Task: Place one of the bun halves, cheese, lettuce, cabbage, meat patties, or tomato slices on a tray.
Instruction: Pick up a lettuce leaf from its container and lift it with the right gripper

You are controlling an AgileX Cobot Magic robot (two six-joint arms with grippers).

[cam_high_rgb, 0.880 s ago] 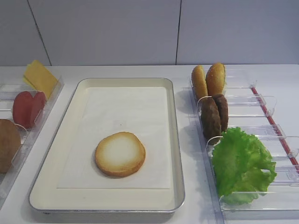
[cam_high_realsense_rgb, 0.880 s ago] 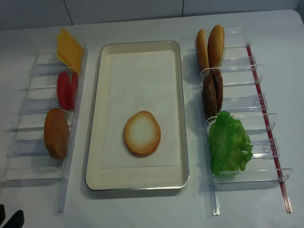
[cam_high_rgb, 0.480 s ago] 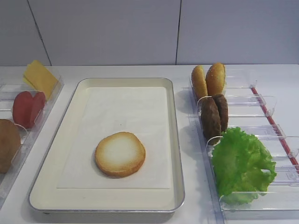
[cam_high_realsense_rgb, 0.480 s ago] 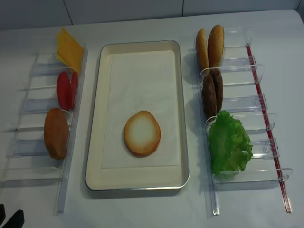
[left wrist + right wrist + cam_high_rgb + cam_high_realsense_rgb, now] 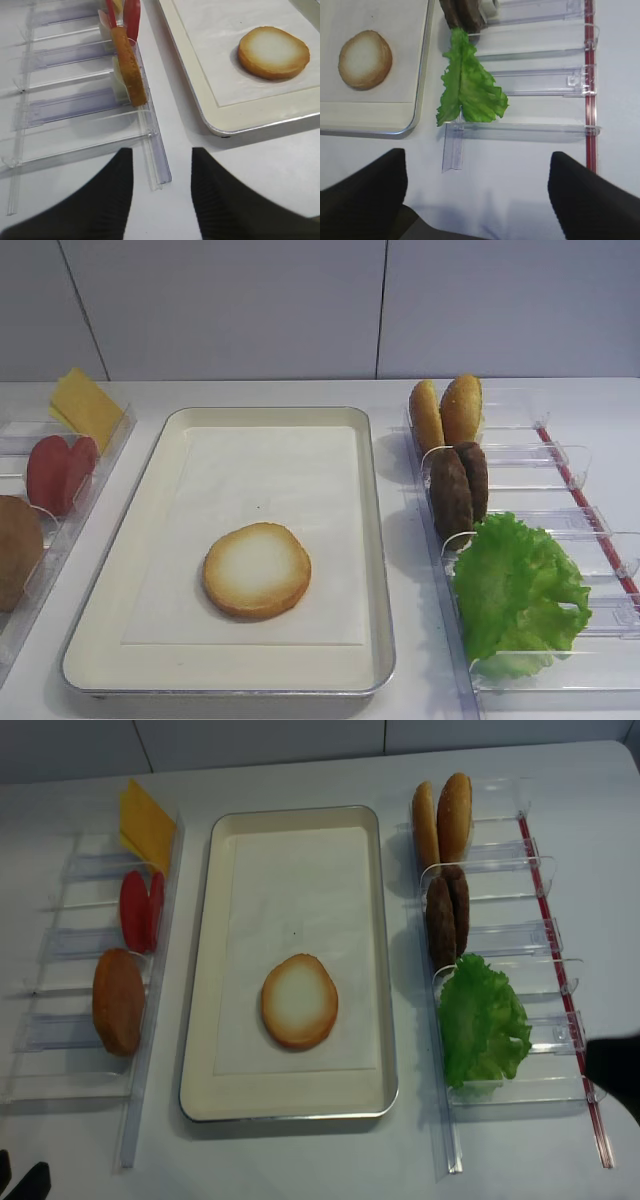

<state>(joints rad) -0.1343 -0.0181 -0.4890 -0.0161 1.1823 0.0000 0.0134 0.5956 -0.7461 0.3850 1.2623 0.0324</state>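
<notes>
A plain white matte tabletop (image 5: 410,570) fills the lower part of the front high view and runs back to a wall of large pale grey flat panels (image 5: 230,310). The panels rise straight from the table's far edge. Thin dark vertical seams (image 5: 380,308) divide them, one roughly above the table's middle and another slanting near the left side. In the overhead high view the same white surface (image 5: 300,1160) spreads to every edge, with the base of the grey panels along the top. Light is soft and even, throwing only faint, blurred shadows on the table.
</notes>
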